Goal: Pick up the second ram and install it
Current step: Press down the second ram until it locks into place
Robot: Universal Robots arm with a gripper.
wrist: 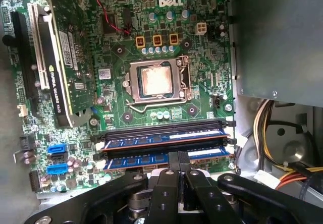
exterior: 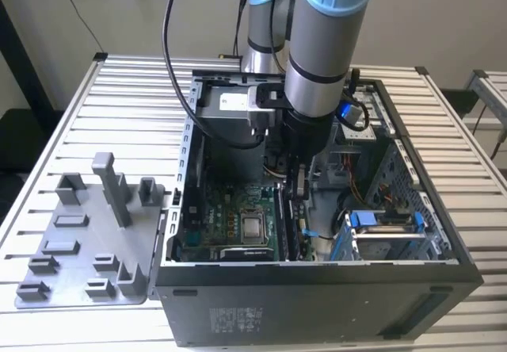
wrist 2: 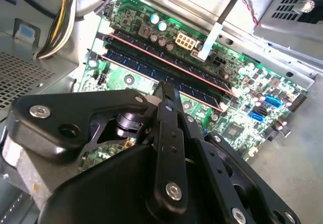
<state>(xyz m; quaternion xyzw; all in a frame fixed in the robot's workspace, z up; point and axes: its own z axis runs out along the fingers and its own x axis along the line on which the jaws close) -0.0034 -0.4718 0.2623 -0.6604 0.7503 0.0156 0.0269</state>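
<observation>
Two long dark ram sticks sit side by side in the motherboard's slots. The second ram (wrist: 136,159) (wrist 2: 132,68) is the one nearest my gripper, with the other stick (wrist: 151,140) beside it. My gripper (wrist: 178,159) (wrist 2: 165,90) (exterior: 299,189) is down inside the open PC case (exterior: 317,304). Its black fingers are shut together, and their tips hover above the top edge of the second ram near its middle. The fingers line up along the stick's length, not across it. The part of the stick under the tips is hidden.
The CPU socket (wrist: 154,80) lies just beyond the slots, and a graphics card (wrist: 60,67) stands upright further off. Yellow and orange cables (wrist: 272,148) hang by a metal cage. A grey pegged holder (exterior: 87,241) sits on the slatted table at the exterior view's left.
</observation>
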